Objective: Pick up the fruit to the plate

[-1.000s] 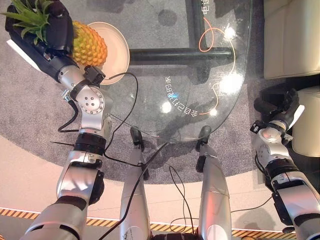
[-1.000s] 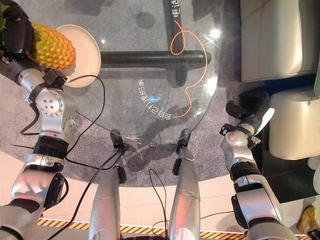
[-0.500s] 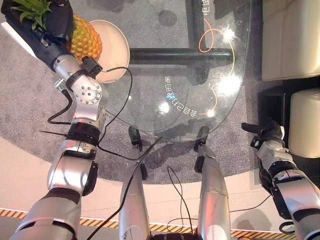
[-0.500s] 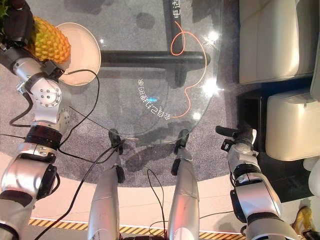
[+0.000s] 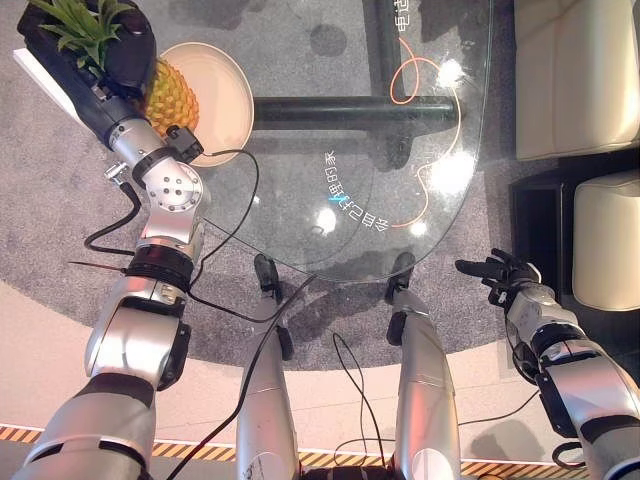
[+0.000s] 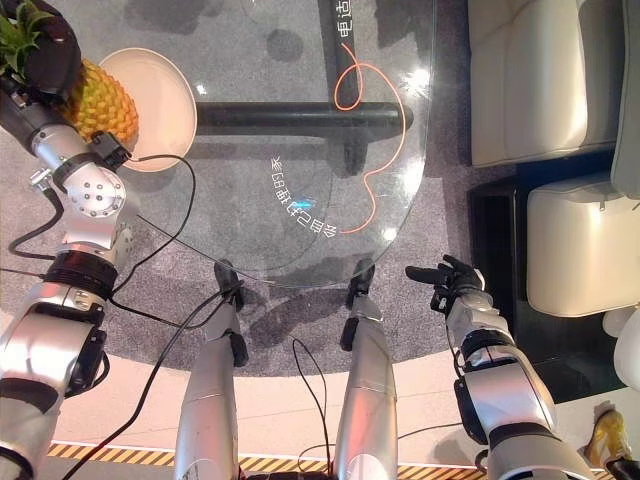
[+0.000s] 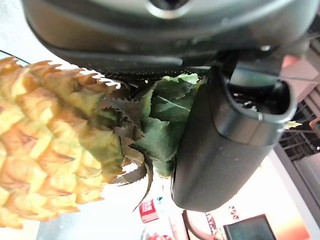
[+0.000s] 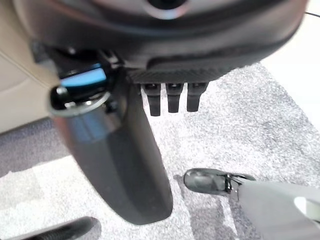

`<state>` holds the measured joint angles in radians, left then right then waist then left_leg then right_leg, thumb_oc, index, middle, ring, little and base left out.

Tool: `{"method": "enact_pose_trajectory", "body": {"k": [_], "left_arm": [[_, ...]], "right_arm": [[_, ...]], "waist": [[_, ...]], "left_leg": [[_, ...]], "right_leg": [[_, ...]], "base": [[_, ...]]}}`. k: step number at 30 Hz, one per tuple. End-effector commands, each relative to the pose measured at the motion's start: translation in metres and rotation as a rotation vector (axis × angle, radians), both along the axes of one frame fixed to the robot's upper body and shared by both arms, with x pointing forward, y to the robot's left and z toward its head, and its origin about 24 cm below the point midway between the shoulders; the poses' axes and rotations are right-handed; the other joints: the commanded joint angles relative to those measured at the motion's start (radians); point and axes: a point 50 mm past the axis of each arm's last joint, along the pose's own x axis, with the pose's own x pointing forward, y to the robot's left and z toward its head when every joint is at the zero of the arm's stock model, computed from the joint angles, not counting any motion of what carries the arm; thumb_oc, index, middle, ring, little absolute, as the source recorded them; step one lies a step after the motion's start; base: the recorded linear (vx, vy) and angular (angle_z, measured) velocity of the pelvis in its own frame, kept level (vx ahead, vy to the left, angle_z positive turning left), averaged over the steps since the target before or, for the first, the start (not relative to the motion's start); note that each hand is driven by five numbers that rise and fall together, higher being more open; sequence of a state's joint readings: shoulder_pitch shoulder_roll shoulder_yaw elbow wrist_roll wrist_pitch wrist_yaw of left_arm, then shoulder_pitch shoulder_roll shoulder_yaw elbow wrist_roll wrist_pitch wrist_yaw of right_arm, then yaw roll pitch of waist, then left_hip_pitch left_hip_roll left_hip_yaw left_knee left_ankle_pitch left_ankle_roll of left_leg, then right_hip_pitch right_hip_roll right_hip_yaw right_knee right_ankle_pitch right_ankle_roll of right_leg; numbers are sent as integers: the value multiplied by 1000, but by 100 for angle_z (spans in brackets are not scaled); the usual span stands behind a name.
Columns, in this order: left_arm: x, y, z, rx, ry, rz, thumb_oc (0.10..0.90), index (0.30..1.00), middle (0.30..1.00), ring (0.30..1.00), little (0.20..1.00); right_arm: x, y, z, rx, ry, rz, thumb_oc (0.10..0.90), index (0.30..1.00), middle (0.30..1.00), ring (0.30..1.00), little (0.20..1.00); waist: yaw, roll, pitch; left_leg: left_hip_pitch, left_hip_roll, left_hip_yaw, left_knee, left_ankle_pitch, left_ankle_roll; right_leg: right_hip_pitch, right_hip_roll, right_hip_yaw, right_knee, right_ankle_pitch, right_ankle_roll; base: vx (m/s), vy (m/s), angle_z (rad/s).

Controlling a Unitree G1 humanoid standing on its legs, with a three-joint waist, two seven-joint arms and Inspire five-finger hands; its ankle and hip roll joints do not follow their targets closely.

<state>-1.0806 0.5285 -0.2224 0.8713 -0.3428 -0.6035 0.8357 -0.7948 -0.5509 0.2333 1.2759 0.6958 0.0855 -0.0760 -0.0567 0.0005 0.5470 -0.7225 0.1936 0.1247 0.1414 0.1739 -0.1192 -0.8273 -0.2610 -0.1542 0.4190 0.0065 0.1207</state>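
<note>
Pineapple (image 5: 170, 95): yellow-orange fruit w/ green leafy crown, held by its crown, body down, over far left of glass table; body overlaps near-left rim of plate. Whether it rests on the plate or hangs just above it can't be told.
Plate (image 5: 225, 85): round, cream, on table top, far left; right portion bare.
Left hand (image 5: 125, 55): dark, wrapped round the crown end of pineapple. Wrist view shows thumb (image 7: 225, 140) curled against the green leaves, fruit body beside it – a closed grasp on the fruit.
Right hand (image 6: 450, 280): off the table, near right, over grey carpet beside the table edge; fingers extended & relaxed, nothing in them. Wrist view: straight fingers (image 8: 170, 97) and thumb over carpet.
Glass table (image 5: 300, 180): clear rounded top; dark crossbar of frame visible through it; orange looping line & pale lettering on the glass toward centre/right.
Carpet (image 6: 400, 320): grey, under and around table.
Sofa (image 6: 530, 70): cream cushions, far right, well apart from table; dark low unit next to them.
Foot (image 8: 212, 181): dark, on the carpet, w/ grey leg – the robot's own, seen past right hand.
</note>
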Motion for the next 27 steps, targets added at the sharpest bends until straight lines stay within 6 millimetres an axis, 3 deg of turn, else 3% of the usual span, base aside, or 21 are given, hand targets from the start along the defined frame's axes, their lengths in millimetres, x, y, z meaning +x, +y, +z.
{"method": "enact_pose_trajectory", "body": {"k": [1, 27], "left_arm": [[-25, 8, 88, 57, -309, 18, 100, 300, 300, 300, 200], [-15, 7, 87, 97, -230, -11, 100, 300, 300, 300, 200]], "right_arm": [[-7, -13, -2, -58, 54, -11, 800, 900, 900, 900, 900], [-2, -9, 3, -71, 47, 24, 800, 900, 900, 900, 900]], "waist": [[14, -38, -27], [-4, -45, -27]], "left_leg": [[-57, 23, -52, 161, -127, -48], [-66, 20, -48, 168, -130, -50]], "right_leg": [[32, -1, -12, -87, 24, 36], [22, 7, -2, -93, 29, 35]], "base": [[0, 0, 0], [0, 0, 0]]}}
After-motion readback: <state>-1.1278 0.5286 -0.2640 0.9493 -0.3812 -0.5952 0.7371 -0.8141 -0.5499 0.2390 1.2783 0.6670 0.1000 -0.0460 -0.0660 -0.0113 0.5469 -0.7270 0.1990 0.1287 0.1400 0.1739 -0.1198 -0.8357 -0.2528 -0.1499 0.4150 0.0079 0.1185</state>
